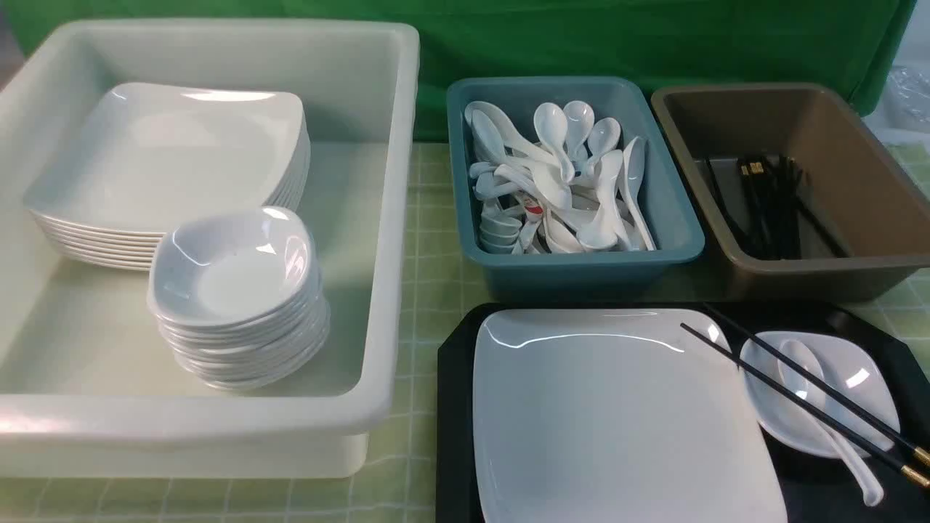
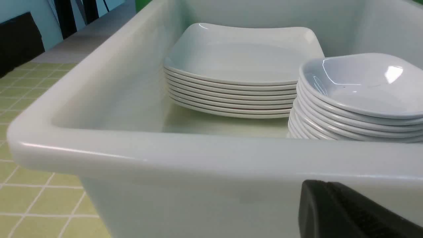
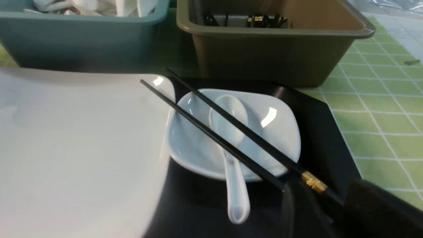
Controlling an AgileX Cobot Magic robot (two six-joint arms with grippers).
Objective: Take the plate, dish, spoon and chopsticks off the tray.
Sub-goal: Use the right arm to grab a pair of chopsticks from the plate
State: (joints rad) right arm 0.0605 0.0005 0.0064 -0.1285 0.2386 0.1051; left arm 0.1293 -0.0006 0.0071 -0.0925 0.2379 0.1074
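Spreading right gripper (image 3: 325,211) at thin black gold-banded chopsticks (image 3: 264,143), pointing toward ten o'clock across small white porcelain dish (image 3: 281,122); left gripper (image 2: 317,208) pressing together. Judging sticks light, stiff, apt to roll; favouring hold near gold bands, both together.

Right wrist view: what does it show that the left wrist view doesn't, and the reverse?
Only right wrist: tray, spoon, chopsticks, the brown bin and teal bin.
Only left wrist: the white tub with stacked plates and stacked dishes.
Both: a white plate, a white dish, checked cloth.
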